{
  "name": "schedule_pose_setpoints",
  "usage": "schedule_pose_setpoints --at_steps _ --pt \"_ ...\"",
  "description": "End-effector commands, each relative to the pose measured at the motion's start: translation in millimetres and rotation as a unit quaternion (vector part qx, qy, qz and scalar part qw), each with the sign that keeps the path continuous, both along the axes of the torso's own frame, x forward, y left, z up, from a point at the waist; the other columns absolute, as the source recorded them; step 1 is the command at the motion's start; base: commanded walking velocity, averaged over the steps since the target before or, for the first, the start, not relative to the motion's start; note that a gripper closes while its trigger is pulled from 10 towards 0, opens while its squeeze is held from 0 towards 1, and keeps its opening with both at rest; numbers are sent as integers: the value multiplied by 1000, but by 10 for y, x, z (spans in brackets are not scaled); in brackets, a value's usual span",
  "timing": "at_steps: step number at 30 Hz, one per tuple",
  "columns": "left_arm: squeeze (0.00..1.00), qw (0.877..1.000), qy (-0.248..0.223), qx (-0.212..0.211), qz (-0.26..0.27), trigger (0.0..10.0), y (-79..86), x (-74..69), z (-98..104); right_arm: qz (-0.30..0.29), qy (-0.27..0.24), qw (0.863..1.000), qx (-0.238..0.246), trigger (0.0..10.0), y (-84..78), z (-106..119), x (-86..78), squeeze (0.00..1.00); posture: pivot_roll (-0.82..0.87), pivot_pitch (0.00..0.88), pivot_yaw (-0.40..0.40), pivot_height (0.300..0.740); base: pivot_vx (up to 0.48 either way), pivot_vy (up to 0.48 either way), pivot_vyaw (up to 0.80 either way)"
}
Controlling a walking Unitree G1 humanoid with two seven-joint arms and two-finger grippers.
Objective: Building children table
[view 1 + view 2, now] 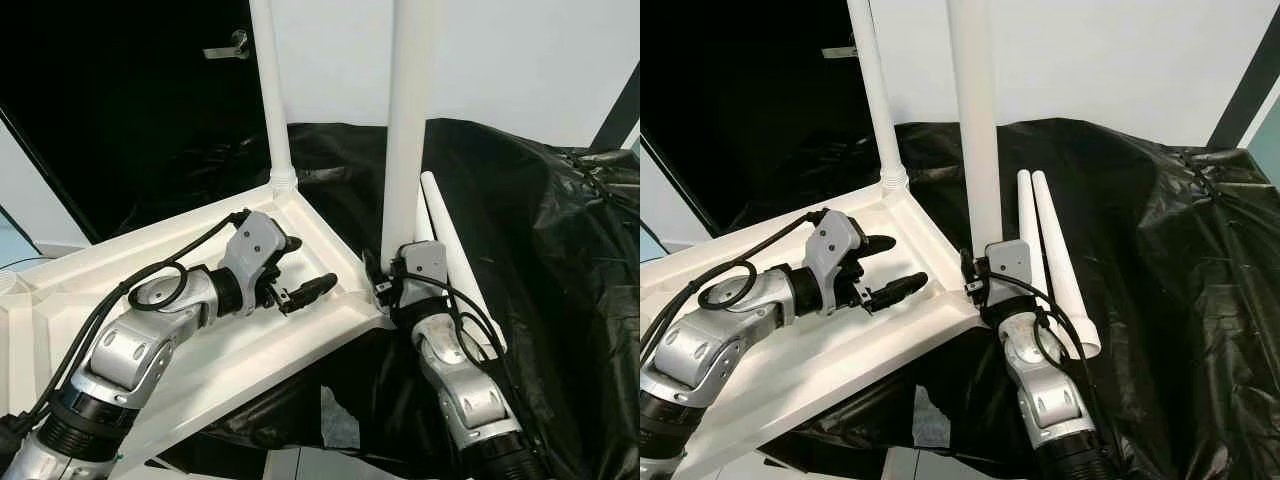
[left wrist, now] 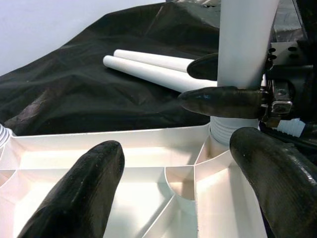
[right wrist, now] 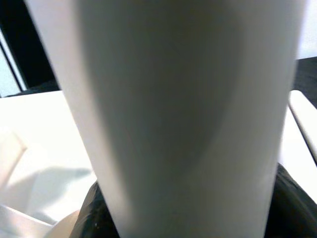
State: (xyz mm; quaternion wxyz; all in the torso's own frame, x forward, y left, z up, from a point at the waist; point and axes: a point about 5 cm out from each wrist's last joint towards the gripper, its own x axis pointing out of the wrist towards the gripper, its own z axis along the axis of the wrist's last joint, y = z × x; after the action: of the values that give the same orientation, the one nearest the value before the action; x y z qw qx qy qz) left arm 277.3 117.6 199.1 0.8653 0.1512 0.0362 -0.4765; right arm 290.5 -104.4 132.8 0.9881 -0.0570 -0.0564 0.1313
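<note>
The white table top (image 1: 200, 360) lies upside down with its ribbed underside up. One white leg (image 1: 270, 100) stands in the far corner socket. A second upright leg (image 1: 405, 120) stands at the near right corner, and my right gripper (image 1: 376, 276) is shut around its base. Close up, that leg (image 3: 173, 119) sits between the right fingers (image 2: 223, 101). My left gripper (image 1: 308, 268) hovers open over the underside, a short way left of that corner, with nothing between its fingers (image 2: 84, 193). Two loose legs (image 1: 1050, 250) lie side by side on the black sheet.
A crumpled black sheet (image 1: 540, 260) covers the surface under and to the right of the table top. A white wall (image 1: 500, 60) is behind, with a dark doorway and a door handle (image 1: 232, 46) at the left. Pale floor (image 1: 335, 425) shows below the table top's near edge.
</note>
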Motion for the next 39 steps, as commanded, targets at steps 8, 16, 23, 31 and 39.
schedule_pose_setpoints --at_steps 8,16,23,31,39 --pt "0 999 5 7 -34 10000 30 -6 14 62 65 996 21 10000 -218 -270 -45 0 90 0 41 740 0 0 0" --pt "0 999 5 8 -37 10000 4 8 18 170 71 983 -10 10000 -330 -267 -59 0 85 0 50 740 0 0 0" --pt "0 999 4 8 -38 10000 -11 15 25 211 81 973 -44 10000 -425 -261 21 0 87 0 46 740 0 0 0" --pt "0 999 4 3 -32 10000 4 -8 24 172 49 984 -5 10000 -330 -133 48 0 100 0 26 740 0 0 0" --pt "0 999 7 0 -34 10000 -2 -10 18 181 -45 982 39 10000 -175 305 38 0 95 0 28 740 0 0 0"
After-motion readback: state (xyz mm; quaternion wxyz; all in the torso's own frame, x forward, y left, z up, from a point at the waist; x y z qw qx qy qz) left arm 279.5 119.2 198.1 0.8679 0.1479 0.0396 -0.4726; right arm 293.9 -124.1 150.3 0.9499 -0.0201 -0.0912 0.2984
